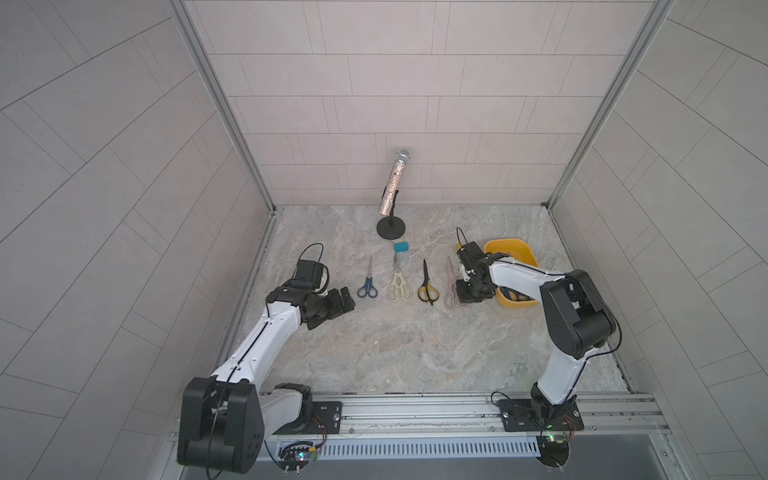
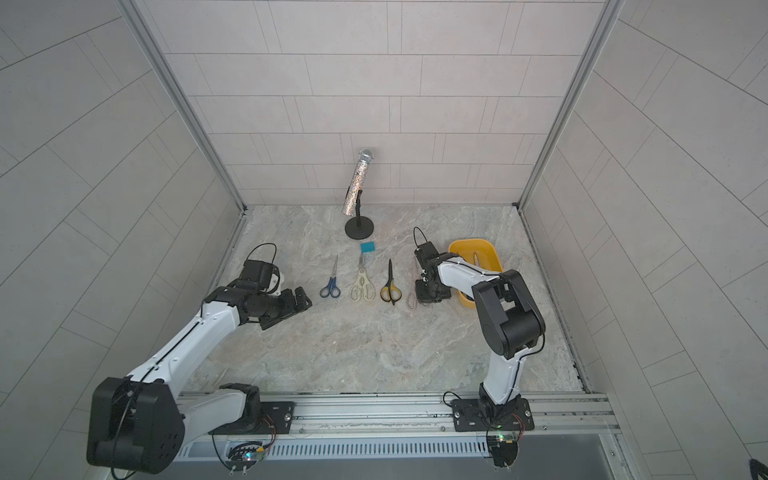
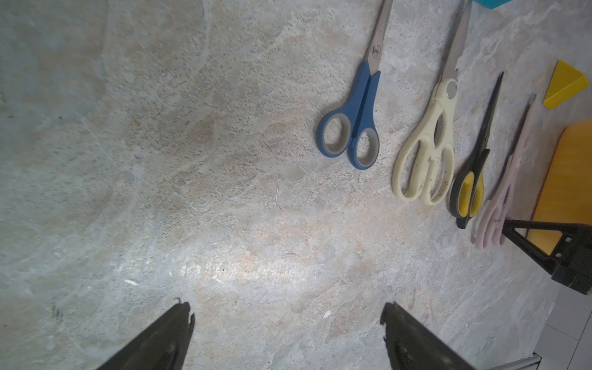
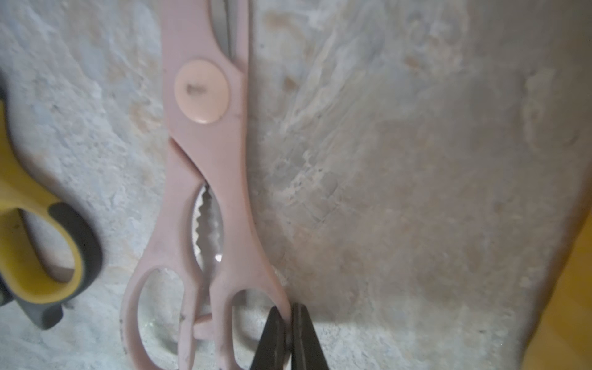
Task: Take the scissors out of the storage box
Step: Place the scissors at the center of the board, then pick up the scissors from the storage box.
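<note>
Four scissors lie in a row on the marble table: blue (image 1: pixel 367 286) (image 3: pixel 352 134), cream (image 1: pixel 399 284) (image 3: pixel 426 160), black-yellow (image 1: pixel 428 286) (image 4: pixel 32 256) and pale pink (image 1: pixel 450 286) (image 4: pixel 208 153). My right gripper (image 1: pixel 465 297) (image 4: pixel 288 317) is shut on the outer rim of the pink pair's handle loop, between the row and the yellow storage box (image 1: pixel 505 245) (image 2: pixel 469 245). Dark-handled scissors (image 1: pixel 515 295) show inside the box, partly hidden by the right arm. My left gripper (image 1: pixel 347 299) (image 3: pixel 288 320) hangs open and empty, left of the blue pair.
A glittery microphone on a black stand (image 1: pixel 395 183) is at the back centre. A small teal block (image 1: pixel 401 247) sits behind the cream scissors. A small yellow block (image 3: pixel 565 85) lies by the box's far corner. Tiled walls close three sides.
</note>
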Tool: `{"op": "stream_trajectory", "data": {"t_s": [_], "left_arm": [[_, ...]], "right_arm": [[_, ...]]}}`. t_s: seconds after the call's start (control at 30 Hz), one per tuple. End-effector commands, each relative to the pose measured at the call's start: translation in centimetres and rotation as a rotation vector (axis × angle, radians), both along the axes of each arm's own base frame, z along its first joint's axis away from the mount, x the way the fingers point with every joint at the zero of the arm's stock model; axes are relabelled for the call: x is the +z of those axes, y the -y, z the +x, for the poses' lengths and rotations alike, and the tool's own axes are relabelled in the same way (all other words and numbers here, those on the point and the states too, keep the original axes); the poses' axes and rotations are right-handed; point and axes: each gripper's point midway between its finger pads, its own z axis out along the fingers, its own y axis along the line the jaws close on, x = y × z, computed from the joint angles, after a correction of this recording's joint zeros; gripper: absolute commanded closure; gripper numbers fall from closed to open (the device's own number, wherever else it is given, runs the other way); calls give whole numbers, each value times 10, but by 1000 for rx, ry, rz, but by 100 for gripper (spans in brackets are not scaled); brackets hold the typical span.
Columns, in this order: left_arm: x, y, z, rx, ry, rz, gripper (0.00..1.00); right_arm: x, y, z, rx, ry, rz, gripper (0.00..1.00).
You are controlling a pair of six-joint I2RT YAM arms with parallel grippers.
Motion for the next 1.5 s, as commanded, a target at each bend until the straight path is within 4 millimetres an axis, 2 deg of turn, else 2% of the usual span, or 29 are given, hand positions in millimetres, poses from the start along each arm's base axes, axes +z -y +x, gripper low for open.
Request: {"op": "stream_trajectory", "data": {"t_s": [0.0, 0.17, 0.33, 0.5, 0.67, 0.77, 0.87, 1.1, 1.2, 1.33, 1.47], "left_arm": [[-1, -4, -6, -2, -8, 14, 0], [-1, -4, -7, -6, -9, 16, 0], [0, -5, -5, -30, -9, 31, 0], [1, -5, -1, -33, -16, 38, 0], [-2, -1, 5, -9, -31, 2, 0], [-3, 1, 9, -3, -40, -5, 0], [-4, 2, 16, 1, -43, -10, 0], [-4, 9, 33, 20, -40, -56, 0], [-7, 11, 38, 27, -40, -66, 0], [-9, 11, 42, 29, -45, -62, 0], [-9, 9, 45, 31, -43, -49, 0]], "right_arm": [[-2, 7, 7, -2, 8, -53, 92], [15, 6, 18, -3, 59, -50, 73], [57, 10, 23, -6, 141, -38, 69], [94, 36, 19, -53, 206, -43, 69], [107, 76, 16, -154, 218, -50, 70], [102, 105, 20, -235, 209, -76, 70], [89, 126, 29, -279, 171, -73, 71], [56, 156, 58, -293, 137, -51, 78], [46, 155, 70, -230, 118, -40, 77], [33, 154, 81, -174, 95, -45, 71], [21, 156, 90, -152, 70, -62, 70]]}}
